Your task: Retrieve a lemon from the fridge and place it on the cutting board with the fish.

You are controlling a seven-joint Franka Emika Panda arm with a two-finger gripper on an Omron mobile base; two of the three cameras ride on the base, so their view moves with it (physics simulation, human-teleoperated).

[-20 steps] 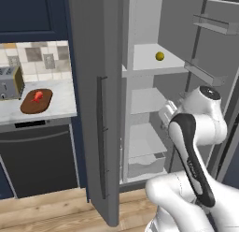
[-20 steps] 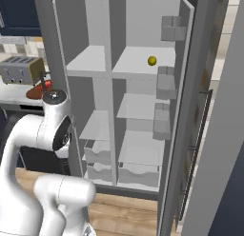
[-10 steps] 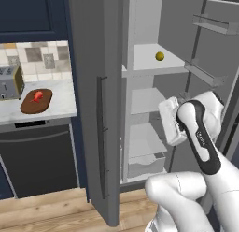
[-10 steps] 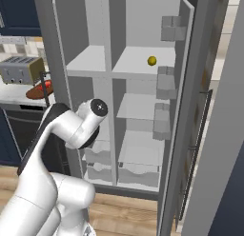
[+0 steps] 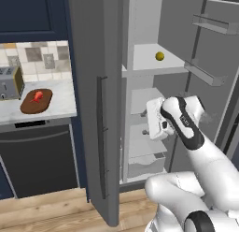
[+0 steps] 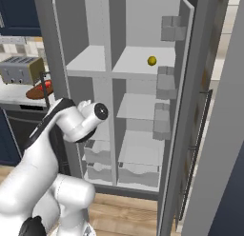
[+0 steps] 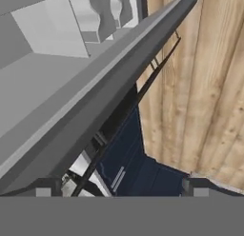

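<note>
Sitting upper right of frame, lemon (image 5: 159,56) on an upper shelf of the open fridge (image 5: 91,109). Hand (image 7: 119,185) released, jaws spread wide, holding nothing, aimed down along the door edge. Fish (image 5: 38,95) on board (image 5: 29,105), left, on the counter (image 5: 60,105).

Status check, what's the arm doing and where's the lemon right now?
Jaws open, holding nothing, gripper pointed down along the fridge door. Lemon alone on an upper fridge shelf, untouched. Fish waiting on cutting board. Nothing blocking the shelf.
</note>
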